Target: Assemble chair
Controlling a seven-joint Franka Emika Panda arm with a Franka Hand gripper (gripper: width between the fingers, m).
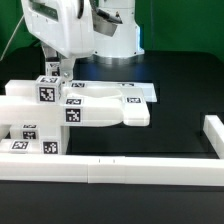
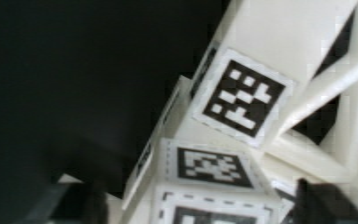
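Chair (image 1: 95, 105) parts lie joined on the black table (image 1: 150, 140), against the border rail (image 1: 110, 168). I read the pincer (image 1: 57, 72) as spread apart just above the tagged upright piece (image 2: 247, 95); lifting off-axis risks a finger snagging and unseating it.

A black table (image 1: 150, 135) fills the middle of the exterior view, its surface matte and dark, catching a soft pale sheen toward the back edge. Behind it hangs a green backdrop (image 1: 185, 30), flat and evenly lit, visible on both sides of the scene. Along the near edge runs a long white rail (image 1: 130, 171), plain and blocky, and a 2nd white rail (image 1: 213, 135) stands at the exterior view's right, meeting the near rail there. Light is even and bright, with only faint shadows on the black top. In the wrist view, the dark tabletop (image 2: 69, 80) fills much of the picture, blurred.
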